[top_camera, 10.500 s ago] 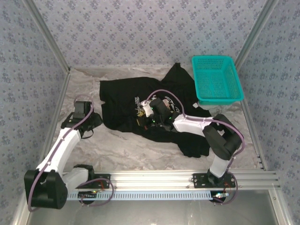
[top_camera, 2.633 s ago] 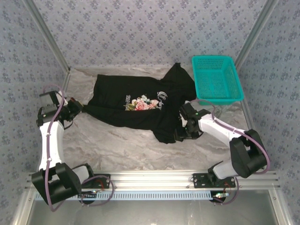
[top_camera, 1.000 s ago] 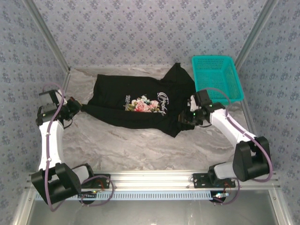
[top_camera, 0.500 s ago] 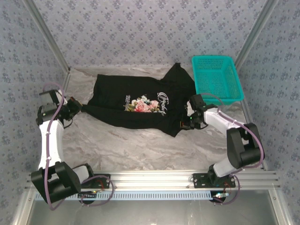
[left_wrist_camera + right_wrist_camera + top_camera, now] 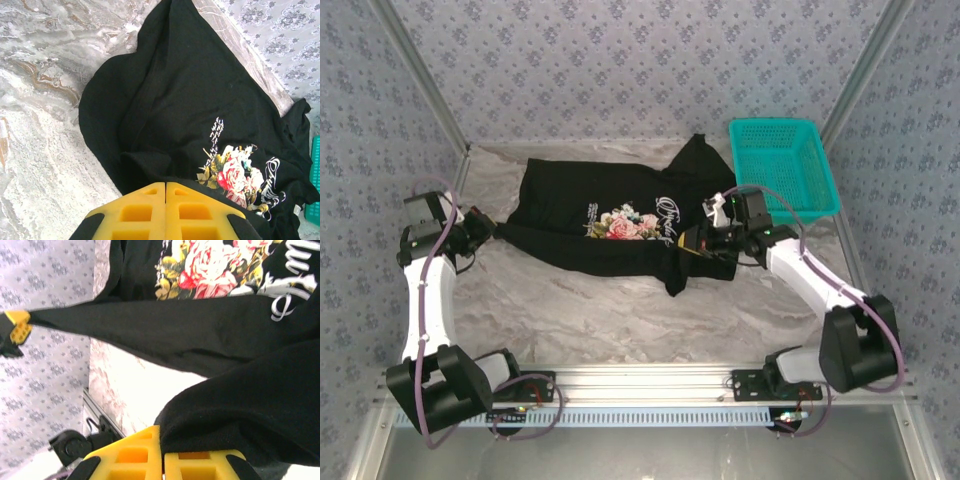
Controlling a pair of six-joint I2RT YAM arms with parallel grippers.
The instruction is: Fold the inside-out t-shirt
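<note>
One black t-shirt (image 5: 585,215), print up, spreads across middle of frame. Left gripper (image 5: 488,228) clenched on its left tip; right gripper (image 5: 693,243) clenched on its lower right edge. Marble-patterned tabletop (image 5: 600,320) beneath. Teal basket (image 5: 782,170) upper right, touching shirt. Blue-grey floral wallpaper (image 5: 620,60) on three walls; metal rail (image 5: 660,378) along bottom.

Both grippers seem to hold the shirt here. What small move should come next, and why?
Probably the right gripper should draw its pinch of the t-shirt rightward, away from the left gripper. Both are shut on cloth, yet the right-hand end lies bunched, so tension would likely spread it flat for folding.
</note>
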